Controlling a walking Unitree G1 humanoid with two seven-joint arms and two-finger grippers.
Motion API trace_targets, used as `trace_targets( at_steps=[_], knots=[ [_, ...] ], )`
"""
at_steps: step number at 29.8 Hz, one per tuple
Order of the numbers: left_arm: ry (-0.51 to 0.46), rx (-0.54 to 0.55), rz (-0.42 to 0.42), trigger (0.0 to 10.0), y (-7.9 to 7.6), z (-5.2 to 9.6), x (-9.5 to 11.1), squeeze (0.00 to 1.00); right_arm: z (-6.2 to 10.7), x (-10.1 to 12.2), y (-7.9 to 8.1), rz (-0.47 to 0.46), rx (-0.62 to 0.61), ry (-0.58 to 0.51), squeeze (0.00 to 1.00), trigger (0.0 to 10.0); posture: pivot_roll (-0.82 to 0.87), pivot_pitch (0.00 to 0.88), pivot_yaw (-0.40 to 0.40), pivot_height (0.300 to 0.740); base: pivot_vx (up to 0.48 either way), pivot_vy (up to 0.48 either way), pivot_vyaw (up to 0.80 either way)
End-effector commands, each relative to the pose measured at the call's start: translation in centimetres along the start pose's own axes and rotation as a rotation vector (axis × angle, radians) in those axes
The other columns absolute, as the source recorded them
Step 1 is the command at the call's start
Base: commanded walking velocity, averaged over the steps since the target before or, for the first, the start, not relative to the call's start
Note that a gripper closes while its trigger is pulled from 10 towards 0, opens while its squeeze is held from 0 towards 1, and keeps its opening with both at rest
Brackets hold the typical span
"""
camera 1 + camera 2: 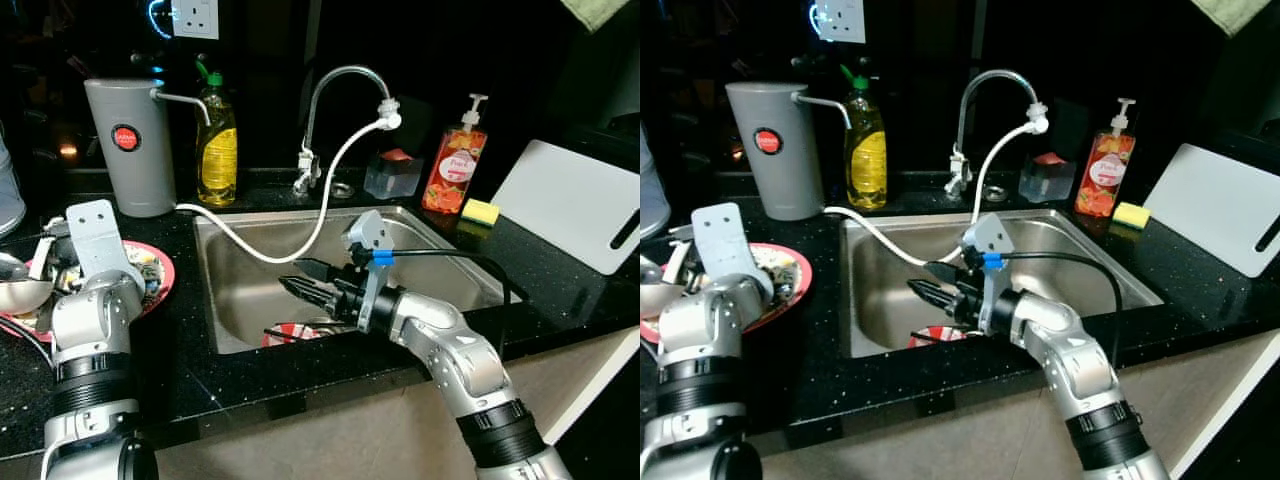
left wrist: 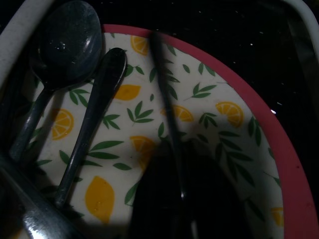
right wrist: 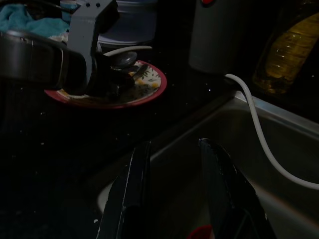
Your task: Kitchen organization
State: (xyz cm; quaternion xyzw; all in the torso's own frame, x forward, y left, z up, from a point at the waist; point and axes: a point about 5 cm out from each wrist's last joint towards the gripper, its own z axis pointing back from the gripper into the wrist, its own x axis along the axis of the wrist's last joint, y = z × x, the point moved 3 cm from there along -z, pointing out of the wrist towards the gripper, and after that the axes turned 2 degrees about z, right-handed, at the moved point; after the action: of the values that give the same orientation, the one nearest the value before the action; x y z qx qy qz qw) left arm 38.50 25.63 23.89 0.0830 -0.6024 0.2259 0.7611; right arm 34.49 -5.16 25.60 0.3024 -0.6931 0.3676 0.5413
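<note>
A red-rimmed plate (image 1: 162, 272) with a lemon print sits on the black counter left of the sink (image 1: 235, 300). Two dark spoons (image 2: 67, 40) (image 2: 105, 79) and a thin dark utensil (image 2: 164, 94) lie on it. My left gripper (image 3: 115, 84) hangs low over this plate, with the thin utensil running out from under its dark fingers. My right gripper (image 1: 291, 275) hovers over the sink basin, open, with nothing between its fingers (image 3: 132, 194). Below it, a red dish (image 1: 290, 335) lies at the sink bottom.
Along the back stand a grey canister (image 1: 130, 145), a yellow dish-soap bottle (image 1: 217, 150), the faucet (image 1: 345, 80) with a white hose (image 1: 322, 215) draped into the sink, and an orange soap pump (image 1: 455, 165). A yellow sponge (image 1: 480, 212) and a white cutting board (image 1: 580, 205) lie right. A metal bowl (image 1: 20, 292) sits far left.
</note>
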Motion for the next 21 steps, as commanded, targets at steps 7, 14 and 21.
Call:
trace_targets(
  at_steps=[7, 14, 21],
  knots=[
    [-0.082, 0.018, -0.025, 0.0, -0.2, 0.5, 1.1, 0.0, 0.2, 1.1, -1.1, -0.022, -0.071, -0.062, 0.0, 10.0, 0.09, 0.026, -0.078, 0.74, 0.0, 0.0, 0.0],
    [-0.218, -0.006, -0.048, 3.8, -0.4, 1.8, 4.3, 0.0, 0.4, 2.1, -2.1, -0.066, -0.148, -0.123, 0.0, 10.0, 0.09, 0.028, -0.081, 0.74, 0.0, 0.0, 0.0],
    [-0.316, -0.219, -0.126, 10.0, -3.4, 3.5, 5.7, 0.0, 0.7, 3.2, -3.3, -0.126, -0.236, -0.199, 0.0, 10.0, 0.09, 0.023, -0.087, 0.74, 0.0, 0.0, 0.0]
  ],
)
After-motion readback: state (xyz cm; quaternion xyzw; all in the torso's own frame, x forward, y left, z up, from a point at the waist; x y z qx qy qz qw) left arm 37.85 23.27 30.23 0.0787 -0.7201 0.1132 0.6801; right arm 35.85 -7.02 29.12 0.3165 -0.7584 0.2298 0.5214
